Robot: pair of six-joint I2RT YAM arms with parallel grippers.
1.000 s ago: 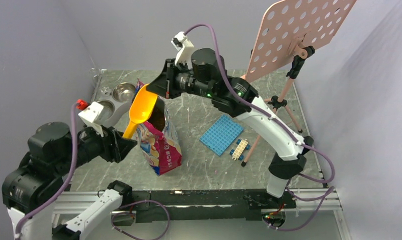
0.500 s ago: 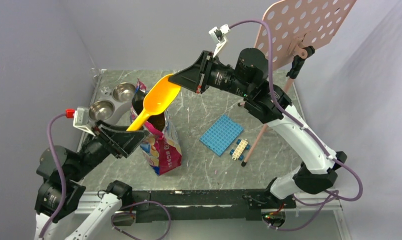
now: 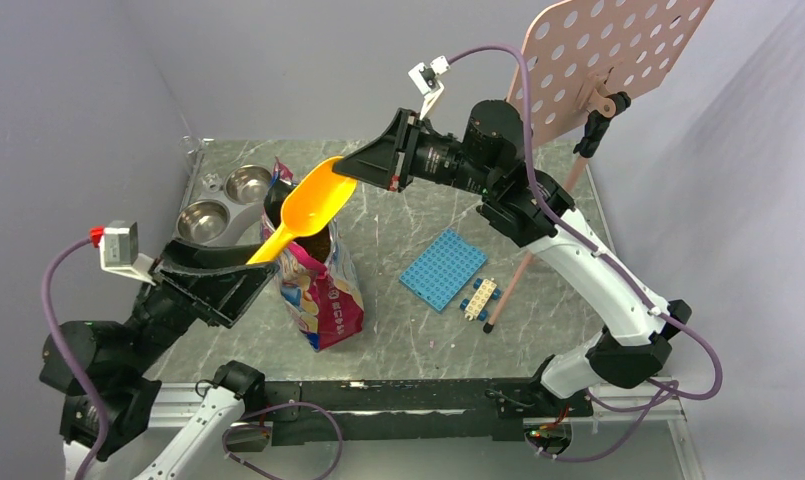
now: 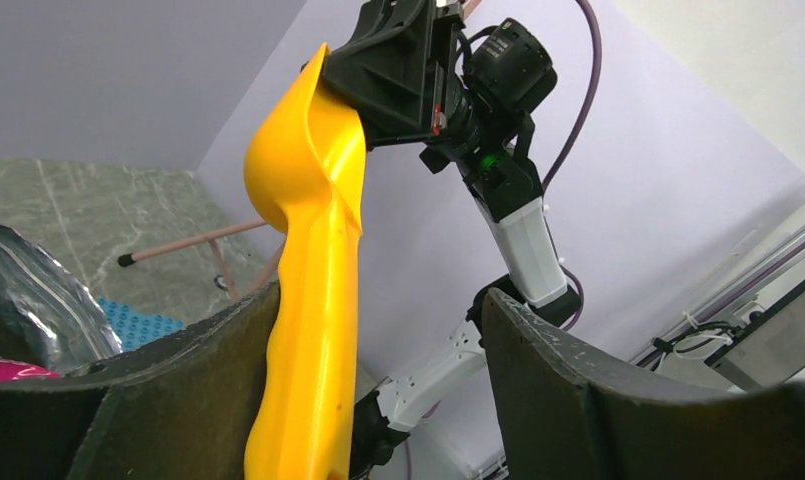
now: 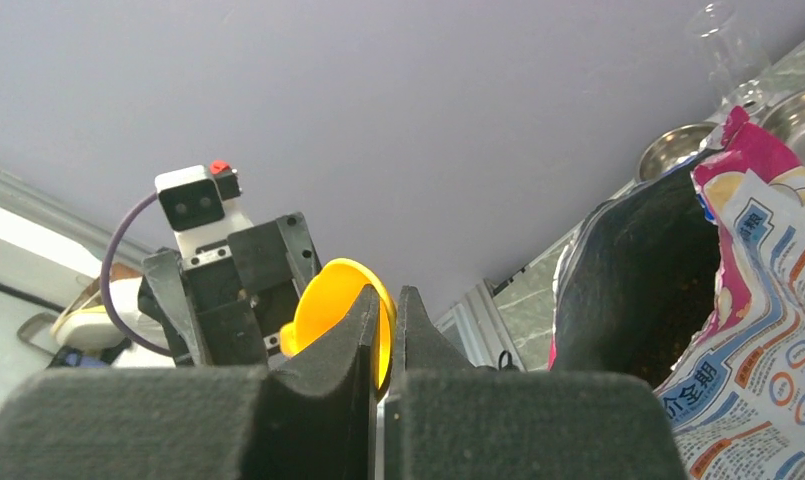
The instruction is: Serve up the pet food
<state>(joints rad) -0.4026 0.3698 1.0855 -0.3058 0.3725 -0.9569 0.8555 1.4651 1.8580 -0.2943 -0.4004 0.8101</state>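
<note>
Kibble (image 3: 318, 243): a dark-brown mass inside the open pouch (image 3: 323, 295). The pouch stands upright on the tabletop (image 3: 398, 330), left of centre and nearer the near edge than the far one. In the right wrist view brown pellets show against the dark inner wall of the pouch mouth.

Scoop (image 3: 310, 203): in the air above the pouch mouth, tilted. The handle is low and points to the near-left; the bowl is high and points to the far-right. The bowl's inside faces up and shows only orange plastic.

Right tool (image 3: 343, 170): closed to a thin slit, pinching the front rim of the scoop bowl. The right wrist view shows orange plastic clamped between the two pads.

Left tool (image 3: 258, 268): fingers spread wide. The scoop handle runs through the gap and lies against one finger; the other finger stands well apart from it, so the handle is not clamped.

Bowls (image 3: 204, 221): two steel bowls in a grey stand at the far-left corner, just beyond the pouch. They are empty.

Blue plate (image 3: 443, 268): flat on the tabletop, right of the pouch, with a small brick piece (image 3: 481, 297) just beside it towards the near edge.

Pink perforated board (image 3: 608, 60): on a stand over the far-right corner.
</note>
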